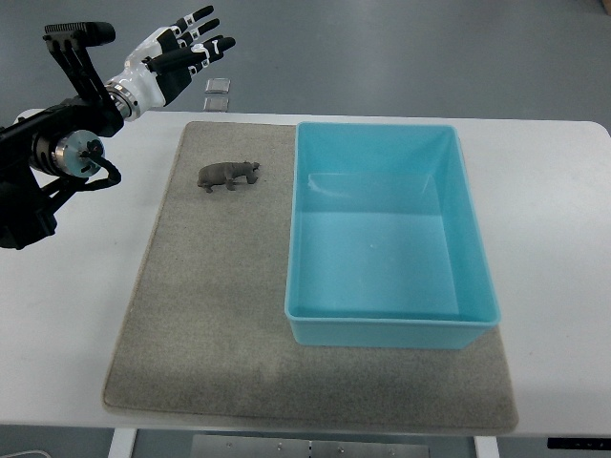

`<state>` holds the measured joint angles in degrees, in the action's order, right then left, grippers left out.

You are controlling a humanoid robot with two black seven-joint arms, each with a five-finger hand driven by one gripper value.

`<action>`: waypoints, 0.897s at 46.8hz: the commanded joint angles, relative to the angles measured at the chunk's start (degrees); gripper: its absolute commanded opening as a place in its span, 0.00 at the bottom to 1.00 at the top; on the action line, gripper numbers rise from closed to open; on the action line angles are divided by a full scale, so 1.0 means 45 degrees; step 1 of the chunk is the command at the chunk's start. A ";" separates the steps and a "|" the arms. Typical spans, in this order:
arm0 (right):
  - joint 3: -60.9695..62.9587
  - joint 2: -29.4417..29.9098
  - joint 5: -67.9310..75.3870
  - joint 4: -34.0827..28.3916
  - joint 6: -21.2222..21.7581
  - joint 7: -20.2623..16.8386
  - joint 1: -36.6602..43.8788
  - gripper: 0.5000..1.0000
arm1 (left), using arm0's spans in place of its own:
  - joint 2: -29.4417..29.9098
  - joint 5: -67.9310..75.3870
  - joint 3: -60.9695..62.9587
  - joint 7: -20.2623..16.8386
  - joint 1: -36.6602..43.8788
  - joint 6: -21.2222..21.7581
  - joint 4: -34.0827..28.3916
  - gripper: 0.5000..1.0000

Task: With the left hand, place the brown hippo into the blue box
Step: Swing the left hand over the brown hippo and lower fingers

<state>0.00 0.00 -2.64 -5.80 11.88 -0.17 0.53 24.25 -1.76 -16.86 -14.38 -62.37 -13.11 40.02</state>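
Hippo: brown hippo (229, 176) stands on the grey mat (191, 334), just left of the blue box, apart from its wall.
Box: blue box (389, 329) sits on the mat's right part, nothing inside.
Left robot hand: left robot hand (183, 48) hangs above the counter's far-left corner, fingers spread, holding nothing, well apart from the hippo.
Counter: white counter (554, 210) carries the mat.
Floor: two small grey squares (219, 93) lie beyond the counter edge.
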 commanded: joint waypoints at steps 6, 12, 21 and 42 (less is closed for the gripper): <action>0.0000 0.0000 0.0000 0.0000 -0.0004 -0.0001 -0.0001 0.87 | 0.1017 0.1639 0.1363 -0.0008 -0.0808 -0.0135 0.0988 0.99; 0.0000 0.0000 0.0000 0.0000 -0.0004 -0.0001 -0.0001 0.87 | 0.1212 0.3202 0.1423 -0.0008 -0.0886 -0.0174 0.1144 0.99; 0.0000 0.0000 0.0000 0.0000 -0.0004 -0.0001 -0.0001 0.87 | 0.1856 0.4687 0.1968 -0.0008 -0.1081 -0.0252 0.2042 0.99; 0.0000 0.0000 0.0000 0.0000 -0.0004 -0.0001 -0.0001 0.87 | 0.2326 0.8396 0.3649 0.0012 -0.1863 -0.1462 0.2375 0.99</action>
<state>0.00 0.00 -2.64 -5.80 11.87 -0.18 0.50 34.60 31.72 -0.57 -14.32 -70.71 -18.94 50.71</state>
